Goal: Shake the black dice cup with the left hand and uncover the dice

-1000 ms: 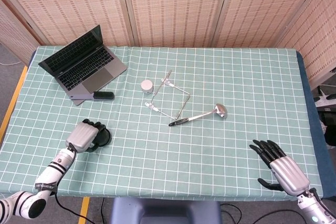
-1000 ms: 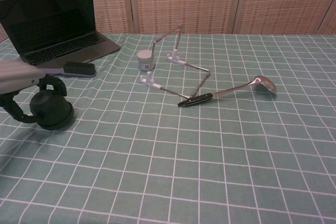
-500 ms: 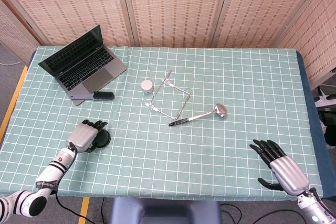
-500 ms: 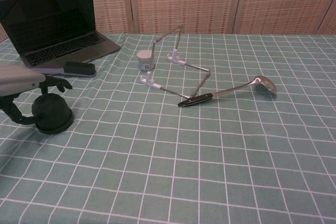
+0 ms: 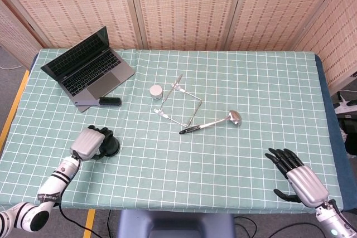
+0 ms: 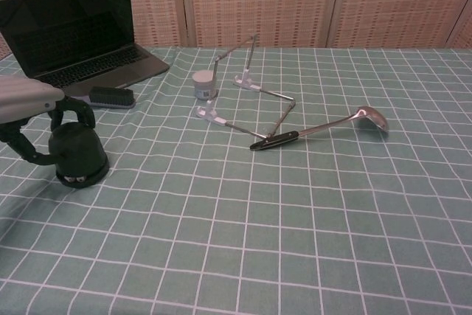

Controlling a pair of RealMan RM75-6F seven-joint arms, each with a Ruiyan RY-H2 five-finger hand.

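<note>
The black dice cup point(image 6: 77, 152) stands mouth down on the green checked cloth at the left, also seen as the cup point(image 5: 111, 147) in the head view. Its near rim is tipped up a little and small pale dice point(image 6: 71, 178) show under the edge. My left hand point(image 5: 89, 142) grips the cup from its left side, fingers point(image 6: 68, 113) and thumb around its sides. My right hand point(image 5: 296, 179) hovers open near the front right edge of the table, fingers spread, holding nothing.
An open laptop point(image 5: 86, 68) sits at the back left with a black brush point(image 5: 110, 102) by it. A small white jar point(image 5: 157, 91), a wire stand point(image 5: 179, 103) and a metal ladle point(image 5: 211, 122) lie mid-table.
My left hand has closed again around the cup, shifted it slightly right and lifted its near edge, so the dice now peek out beneath. The right hand has not moved.
</note>
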